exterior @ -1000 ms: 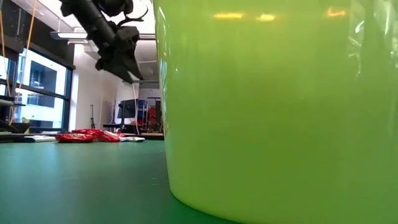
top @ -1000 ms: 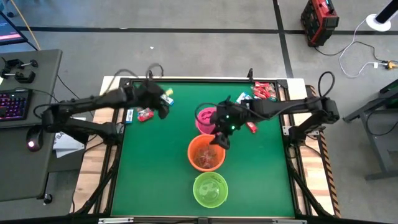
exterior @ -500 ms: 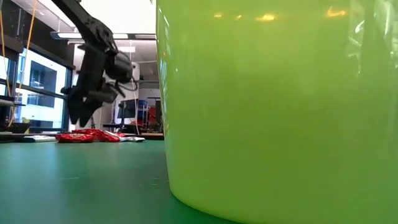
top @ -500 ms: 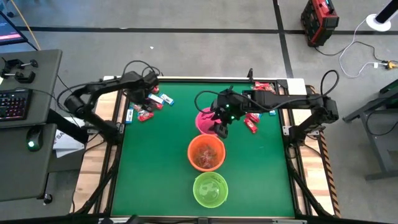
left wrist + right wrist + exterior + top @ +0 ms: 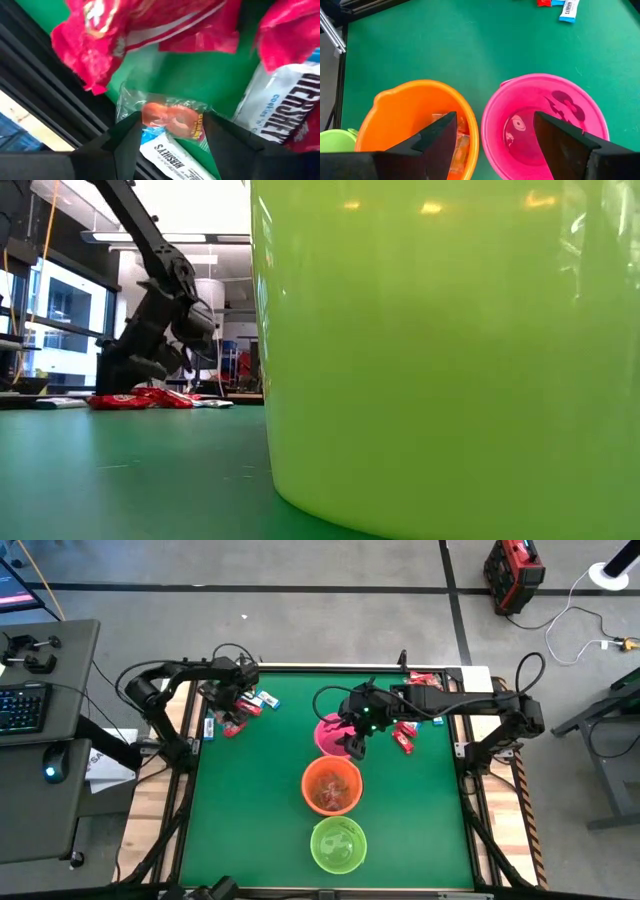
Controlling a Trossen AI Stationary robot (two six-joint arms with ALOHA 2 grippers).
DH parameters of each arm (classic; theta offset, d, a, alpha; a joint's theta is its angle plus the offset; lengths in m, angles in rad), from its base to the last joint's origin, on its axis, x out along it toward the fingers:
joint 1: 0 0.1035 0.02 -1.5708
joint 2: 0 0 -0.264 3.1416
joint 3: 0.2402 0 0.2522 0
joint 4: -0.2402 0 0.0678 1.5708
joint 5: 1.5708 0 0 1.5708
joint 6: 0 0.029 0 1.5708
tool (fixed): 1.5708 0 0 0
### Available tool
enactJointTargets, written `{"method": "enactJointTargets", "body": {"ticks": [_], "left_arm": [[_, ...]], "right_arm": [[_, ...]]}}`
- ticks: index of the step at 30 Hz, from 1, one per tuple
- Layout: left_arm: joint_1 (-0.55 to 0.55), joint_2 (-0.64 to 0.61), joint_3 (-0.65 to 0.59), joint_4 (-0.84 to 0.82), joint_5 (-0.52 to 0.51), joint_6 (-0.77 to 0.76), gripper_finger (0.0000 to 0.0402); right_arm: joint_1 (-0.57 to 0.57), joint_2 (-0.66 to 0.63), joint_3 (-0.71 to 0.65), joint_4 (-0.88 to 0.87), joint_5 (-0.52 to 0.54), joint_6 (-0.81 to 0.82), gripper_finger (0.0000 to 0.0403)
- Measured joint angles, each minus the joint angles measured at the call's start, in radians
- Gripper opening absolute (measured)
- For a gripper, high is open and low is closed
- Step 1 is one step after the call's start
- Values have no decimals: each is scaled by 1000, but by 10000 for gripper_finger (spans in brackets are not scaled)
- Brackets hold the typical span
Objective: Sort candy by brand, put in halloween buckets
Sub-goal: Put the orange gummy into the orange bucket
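Note:
Three buckets stand in a row down the table's middle: pink [image 5: 328, 730] farthest, orange [image 5: 331, 786], lime green [image 5: 338, 844] nearest. Loose candy lies at the far left [image 5: 240, 712] and at the far right [image 5: 418, 686]. My left gripper [image 5: 172, 122] is open and tipped down over the left pile. Its fingers stand on either side of a clear-wrapped orange candy [image 5: 170, 114], which lies on a blue-and-white packet [image 5: 167, 159]. My right gripper [image 5: 495, 116] hangs open above the gap between the pink bucket [image 5: 545, 120] and the orange bucket [image 5: 415, 115].
Red wrappers [image 5: 125, 30] and a white Hershey's packet [image 5: 280, 107] crowd the left gripper. Orange-wrapped candies [image 5: 457, 142] lie in the orange bucket. More candy [image 5: 404, 743] lies right of the pink bucket. In the low view the green bucket [image 5: 450, 350] fills most of the picture.
My left gripper has swung toward the table's far left corner, come down and tipped steeply downward onto the candy pile, staying open. My right gripper has drifted slightly from the orange bucket's rim toward the pink bucket.

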Motion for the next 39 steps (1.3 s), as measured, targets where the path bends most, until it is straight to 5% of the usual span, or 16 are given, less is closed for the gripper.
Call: {"method": "enactJointTargets", "body": {"ticks": [5,11,16,23,26,34,39], "left_arm": [[-16,-8,-1,1,13,55,161],[-40,-126,-2,9,83,62,14],[-77,-316,-2,-12,138,33,6],[-264,-634,-2,116,528,-64,1],[-413,-708,-2,237,605,-127,0],[-804,-606,-1,733,600,-201,0],[-897,-456,-1,991,611,-176,0]], "right_arm": [[0,0,-1,-3,0,-14,256],[-2,0,-1,-26,0,-55,256],[-7,-19,-1,-144,0,-103,256],[-48,-67,-1,-319,69,-104,256],[-74,-84,-1,-352,129,-101,256],[-148,-102,-1,-354,147,-89,256],[-173,-104,-1,-354,142,-105,256]]}}
